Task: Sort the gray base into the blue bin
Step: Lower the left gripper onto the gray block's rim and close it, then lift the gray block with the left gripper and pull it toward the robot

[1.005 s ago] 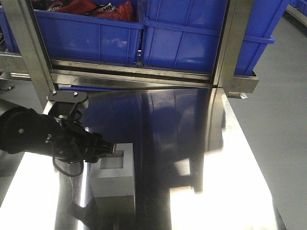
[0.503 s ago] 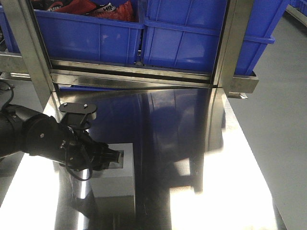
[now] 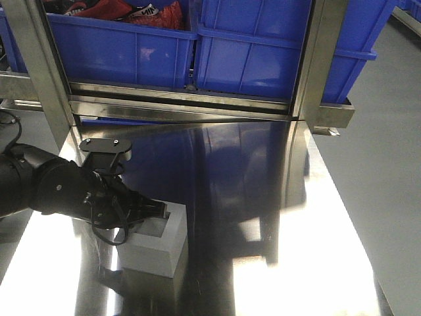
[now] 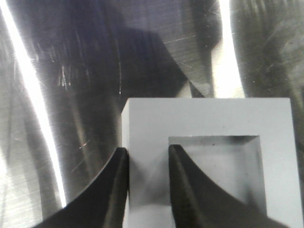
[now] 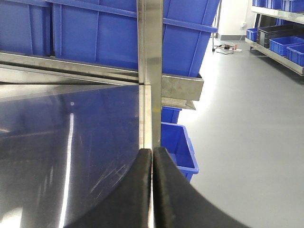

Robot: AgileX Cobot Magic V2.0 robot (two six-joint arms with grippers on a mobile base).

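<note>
Fingers (image 4: 111, 194) of my left gripper (image 4: 147, 151) pinch 1 wall of the gray base (image 3: 158, 247), 1 outside and 1 inside its square recess. The base is low over the steel table (image 3: 276, 250), well apart from the blue bin (image 3: 263, 66) at the back. My right gripper (image 5: 152, 154) is clenched on nothing.

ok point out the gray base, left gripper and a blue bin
gray base (image 3: 154, 253), front view, its front side face
left gripper (image 4: 147, 156), left wrist view, midway between the fingertips
blue bin (image 3: 263, 66), front view, front wall
</note>
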